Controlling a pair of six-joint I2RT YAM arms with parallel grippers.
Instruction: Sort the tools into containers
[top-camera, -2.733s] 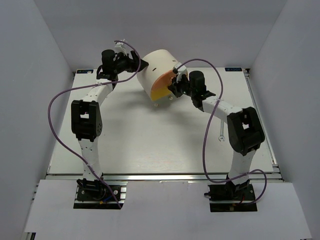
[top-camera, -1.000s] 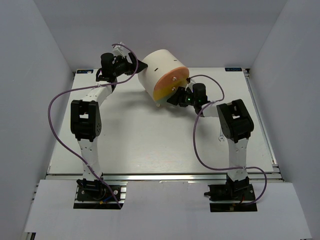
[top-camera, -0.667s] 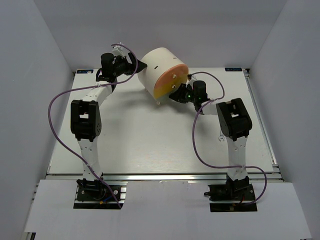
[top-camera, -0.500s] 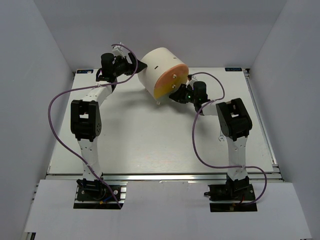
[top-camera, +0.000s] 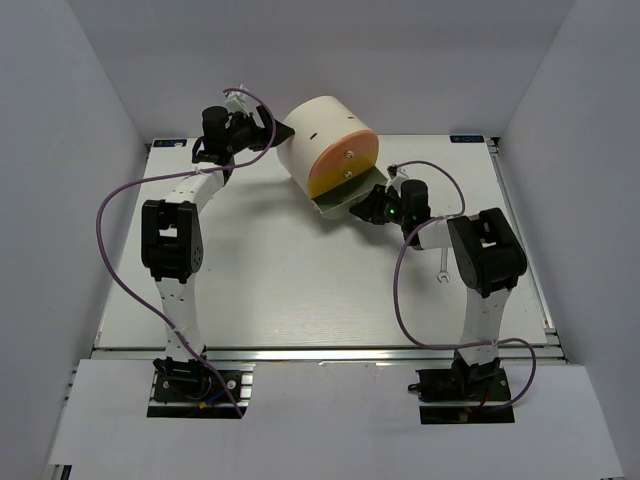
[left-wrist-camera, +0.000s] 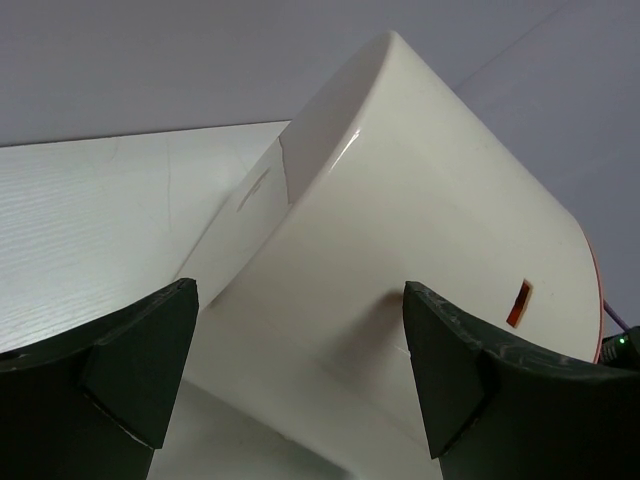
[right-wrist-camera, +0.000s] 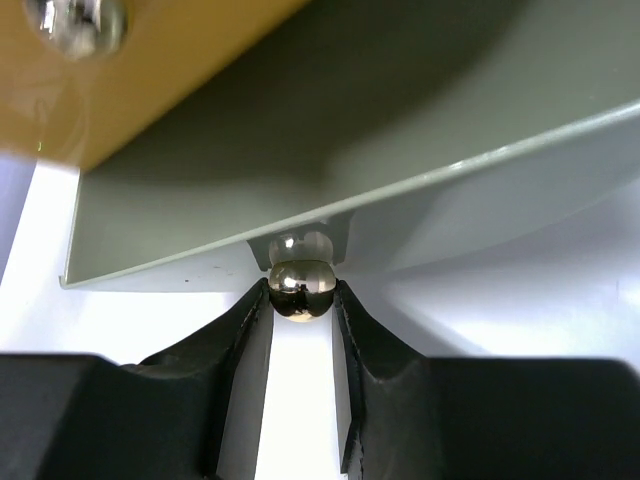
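I work inside a plain 3-sided enclosure. A pale grey back wall (top-camera: 330, 50), a left wall (top-camera: 60, 220) and a right wall (top-camera: 590, 220) are all matte and meet in soft corners. Beneath me lies a white table (top-camera: 300, 290) with a faint wood grain running across it. My left wrist sees the same grain, with grey wall beyond. At its far corners sit a left blue label (top-camera: 172, 143) and a right blue label (top-camera: 465, 138). A silver aluminium rail (top-camera: 320, 353) edges the near side, and a white board (top-camera: 330, 425) lies in front of it. The light is even and diffuse, leaving only soft, short shadows on the table.
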